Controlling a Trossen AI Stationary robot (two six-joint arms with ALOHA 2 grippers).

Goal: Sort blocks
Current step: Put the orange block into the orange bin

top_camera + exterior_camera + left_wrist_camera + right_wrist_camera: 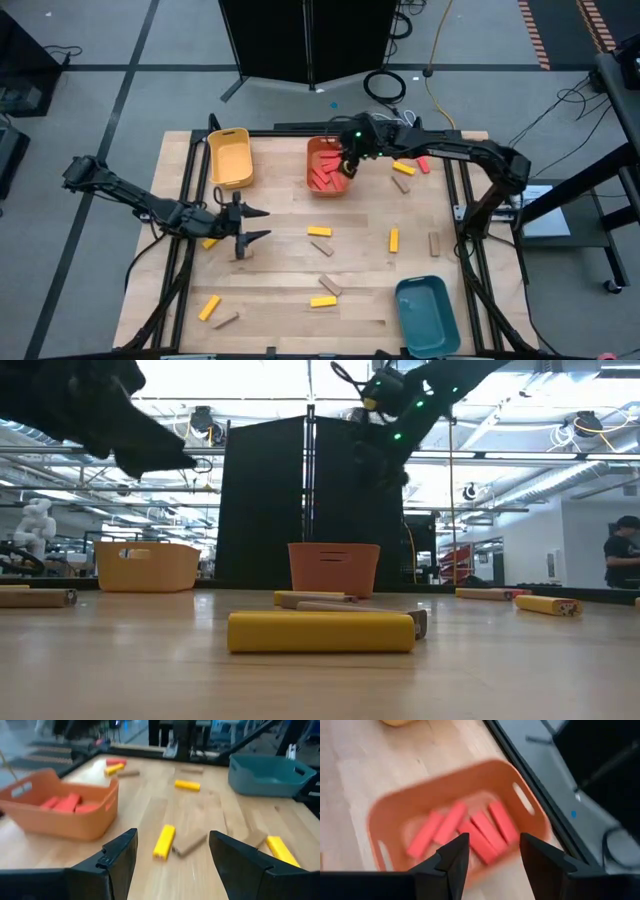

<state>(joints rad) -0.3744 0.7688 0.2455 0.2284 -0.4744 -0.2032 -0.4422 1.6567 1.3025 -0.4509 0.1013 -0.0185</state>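
Over the orange bin at the far middle of the table, my right gripper hangs open, pointing slantwise down. Nothing is between its fingers. Several red blocks lie flat on the bin's floor. My left gripper stands open at the table's left, above the board, pointing toward the right edge. It holds nothing. Ahead of it lie a yellow block and a tan block. More yellow blocks and tan blocks lie scattered flat on the table. One red block lies right of the orange bin.
A yellow bin stands at the far left of the table and a teal bin at the near right corner. A black panel stands beyond the far edge. Metal rails run along the table's left and right sides.
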